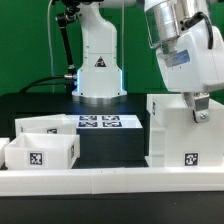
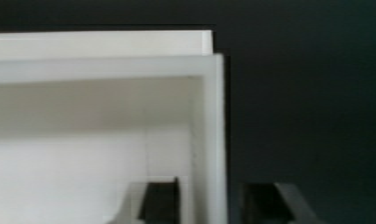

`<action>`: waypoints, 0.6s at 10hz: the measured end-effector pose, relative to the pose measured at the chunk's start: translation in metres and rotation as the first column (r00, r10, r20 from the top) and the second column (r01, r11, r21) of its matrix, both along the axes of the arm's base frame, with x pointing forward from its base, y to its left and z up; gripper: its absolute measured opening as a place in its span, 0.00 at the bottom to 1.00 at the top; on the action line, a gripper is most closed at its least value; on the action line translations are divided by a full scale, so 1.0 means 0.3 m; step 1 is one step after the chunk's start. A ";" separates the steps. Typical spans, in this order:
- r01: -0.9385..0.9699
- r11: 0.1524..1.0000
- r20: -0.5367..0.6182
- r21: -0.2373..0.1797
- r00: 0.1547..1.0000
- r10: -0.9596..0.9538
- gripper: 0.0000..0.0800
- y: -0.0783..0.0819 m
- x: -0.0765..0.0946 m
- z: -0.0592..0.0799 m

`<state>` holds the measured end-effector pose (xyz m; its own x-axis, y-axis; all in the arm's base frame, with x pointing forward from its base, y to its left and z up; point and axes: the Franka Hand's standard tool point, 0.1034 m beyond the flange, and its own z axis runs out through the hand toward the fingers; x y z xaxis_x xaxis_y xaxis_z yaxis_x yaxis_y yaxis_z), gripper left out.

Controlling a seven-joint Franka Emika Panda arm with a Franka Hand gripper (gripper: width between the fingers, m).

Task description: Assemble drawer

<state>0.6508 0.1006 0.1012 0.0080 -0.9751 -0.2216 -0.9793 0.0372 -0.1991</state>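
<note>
White plastic case [image 1: 172, 130]: the tallest part of the drawer. It stands upright on the exterior view's right of the black table [image 1: 115, 148], close behind the rail. Its walls are thin and stiff and the body is hollow, so I judge it light and quick to tip or skid on the smooth top.
Rail [image 1: 100, 182]: long, low and white, running across the front. It could serve as a stop if the case gets pushed.
Marker board [image 1: 100, 122]: flat at the table's middle, apart from the case.
Trays: the front tray [image 1: 40, 152] and the rear tray [image 1: 45, 125] sit one behind the other on the exterior view's left, well apart from the case. Both are open-topped, likely light, with glossy plastic that may slip.
Claw [image 1: 200, 108]: down at the case's top, on its near wall. In the wrist view the claw [image 2: 213, 200] straddles the right-hand wall [image 2: 217, 120], released, with a dark gap showing on either side.
Fingers [image 2: 162, 202]: one inside the wall, one outside, neither pressing.
Hold: pinch the wall edge squarely. A grip this far off-centre may swing the case when it is lifted.
</note>
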 end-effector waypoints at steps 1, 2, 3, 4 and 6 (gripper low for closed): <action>-0.017 1.000 0.006 -0.003 1.000 0.017 0.37 -0.001 0.001 0.005; -0.096 0.995 0.023 -0.020 0.995 0.096 0.37 -0.007 -0.010 0.017; -0.139 0.990 0.033 -0.030 0.990 0.140 0.60 -0.006 -0.022 0.033; -0.182 0.982 0.044 -0.040 0.982 0.184 0.74 -0.007 -0.032 0.049; -0.350 0.934 0.072 -0.079 0.932 0.355 0.80 -0.030 -0.050 0.096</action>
<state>0.6358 0.0917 0.1300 0.3695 -0.9183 -0.1423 -0.9067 -0.3228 -0.2714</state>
